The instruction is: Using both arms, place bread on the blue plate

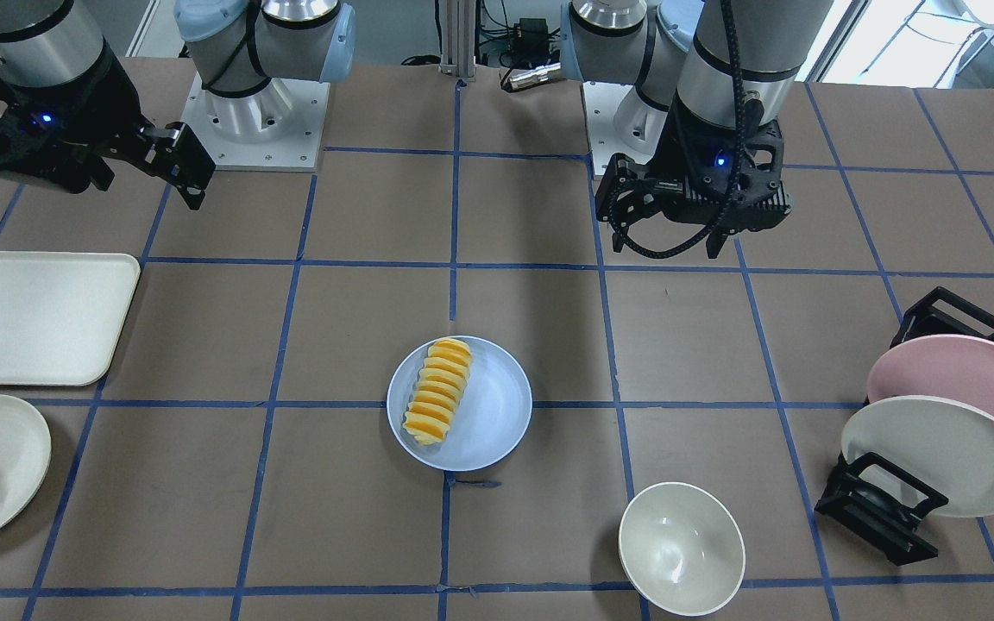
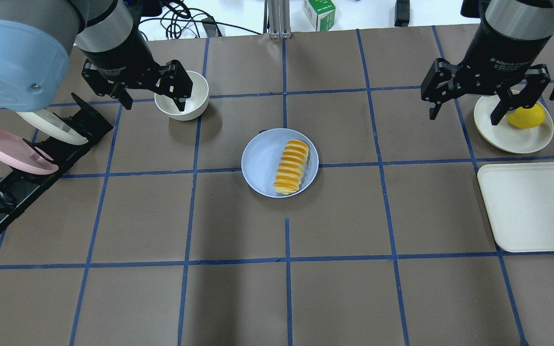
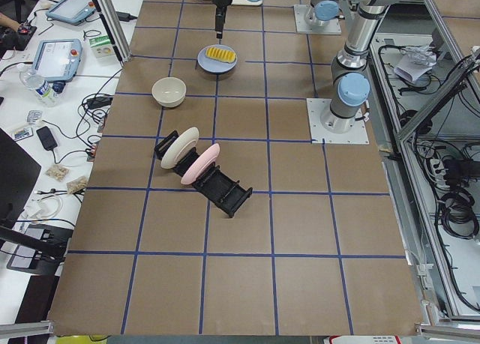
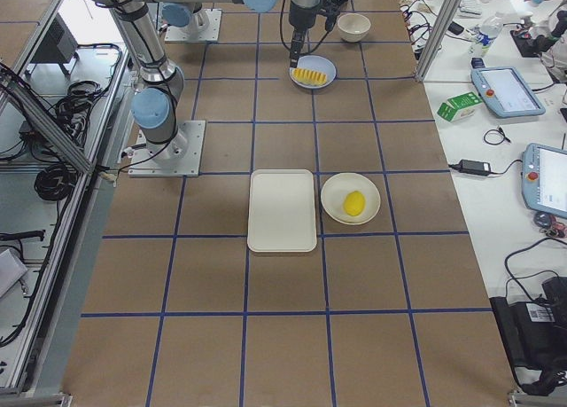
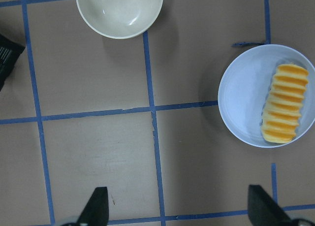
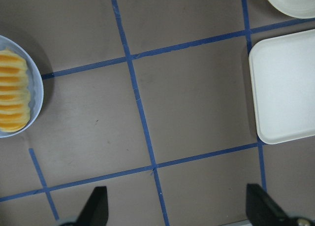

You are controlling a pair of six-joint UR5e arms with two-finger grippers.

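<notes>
The bread [image 2: 291,166] lies on the blue plate [image 2: 262,163] at the table's middle, toward the plate's right side in the overhead view. It also shows in the front view [image 1: 438,391] on the plate [image 1: 497,414]. My left gripper [image 2: 154,102] is open and empty, raised over bare table far left of the plate. My right gripper [image 2: 464,115] is open and empty, raised far right of the plate. The left wrist view shows the bread [image 5: 285,110] and plate [image 5: 241,98] at its right. The right wrist view shows the bread [image 6: 12,90] at its left edge.
A cream bowl [image 2: 182,95] stands off to one side of the left gripper. A black dish rack [image 2: 27,178] at the left holds a pink plate [image 2: 12,154] and a cream plate. At the right are a white tray [image 2: 532,206] and a cream plate [image 2: 498,134] with a yellow fruit [image 2: 526,117].
</notes>
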